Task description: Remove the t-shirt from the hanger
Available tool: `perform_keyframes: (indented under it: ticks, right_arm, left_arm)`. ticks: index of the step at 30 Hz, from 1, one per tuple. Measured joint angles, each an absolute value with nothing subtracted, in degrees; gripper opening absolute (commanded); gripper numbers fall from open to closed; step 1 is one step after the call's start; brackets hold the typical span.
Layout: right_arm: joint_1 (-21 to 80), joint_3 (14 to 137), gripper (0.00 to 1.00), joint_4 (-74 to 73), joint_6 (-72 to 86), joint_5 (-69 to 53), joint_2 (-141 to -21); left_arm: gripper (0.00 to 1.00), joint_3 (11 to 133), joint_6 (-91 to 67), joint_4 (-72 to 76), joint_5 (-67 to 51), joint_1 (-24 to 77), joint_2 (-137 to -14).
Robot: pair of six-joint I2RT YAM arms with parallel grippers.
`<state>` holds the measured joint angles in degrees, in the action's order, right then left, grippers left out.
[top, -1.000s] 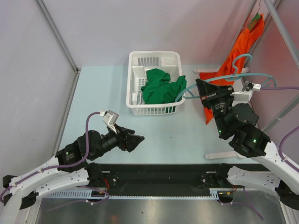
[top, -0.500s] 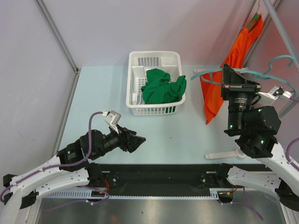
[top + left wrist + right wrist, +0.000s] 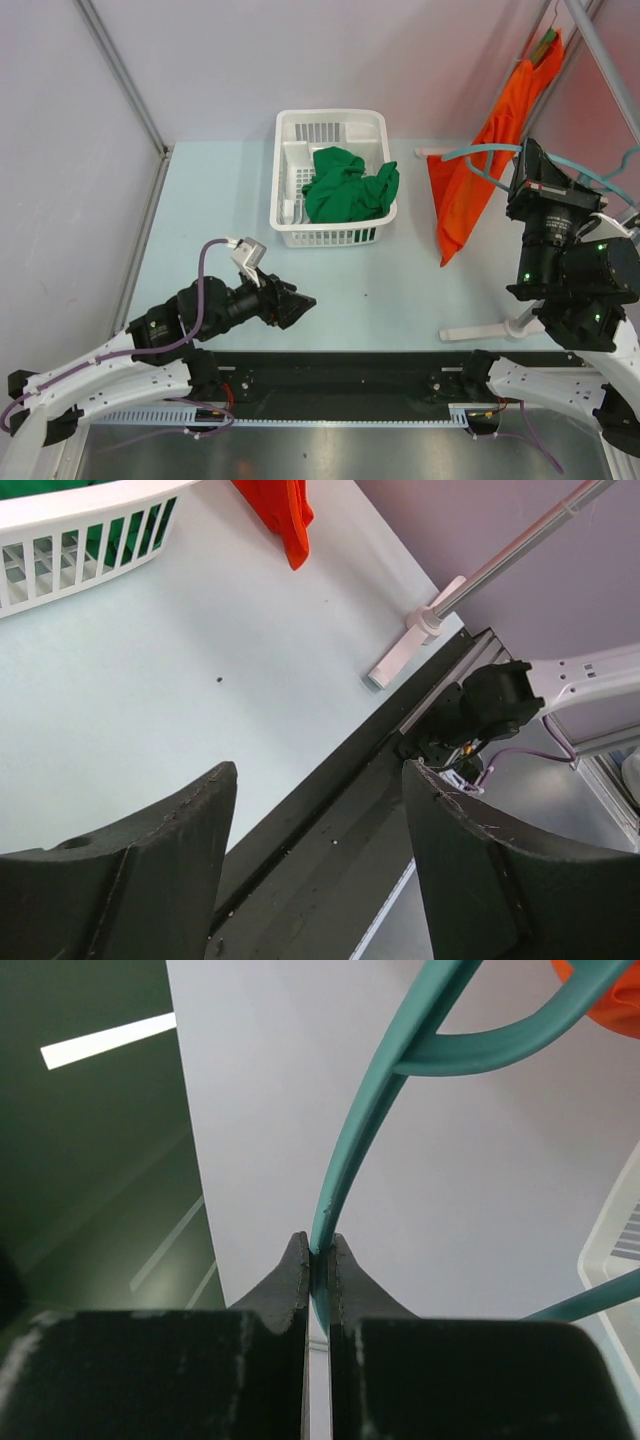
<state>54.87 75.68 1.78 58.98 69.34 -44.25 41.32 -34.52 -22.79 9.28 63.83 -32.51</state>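
My right gripper [image 3: 523, 163] is shut on a teal plastic hanger [image 3: 476, 151] and holds it raised at the right, beside an orange garment [image 3: 480, 170] that hangs from the rack. In the right wrist view the hanger's thin bar [image 3: 345, 1150] is pinched between my closed fingertips [image 3: 320, 1247]. A crumpled green t-shirt [image 3: 349, 185] lies in the white basket [image 3: 292, 165]. My left gripper [image 3: 300, 301] is open and empty, well above the table's near edge; its wrist view [image 3: 318, 775] shows nothing between the fingers.
A white clothes rack stands at the right, with its foot [image 3: 487, 329] on the table and its pole [image 3: 597, 48] rising past the orange garment. The foot [image 3: 408, 648] and the basket's side [image 3: 80, 532] also show in the left wrist view.
My right arm has swung right and up, carrying the teal hanger from beside the basket towards the rack. The left arm has barely shifted.
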Motion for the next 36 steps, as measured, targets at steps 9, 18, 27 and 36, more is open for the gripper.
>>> perform_keyframes:
  ticks: [9,18,27,36]
  right_arm:
    - [54.9,75.7,0.00,-0.8,61.3,70.7,-43.0]
    - [54.9,81.5,0.00,-0.5,59.6,71.5,-46.7]
    - [54.9,81.4,0.00,0.7,58.2,73.6,-46.7]
    - [54.9,86.1,0.00,1.4,55.4,75.9,-50.2]
  left_arm:
    - [0.71,41.3,-34.5,-22.2,8.8,63.8,-32.5]
    - [0.71,41.3,-34.5,-22.0,8.7,63.8,-32.9]
    - [0.71,41.3,-34.5,-22.0,8.3,63.8,-33.0]
    - [0.71,41.3,-34.5,-22.0,8.2,63.8,-32.4]
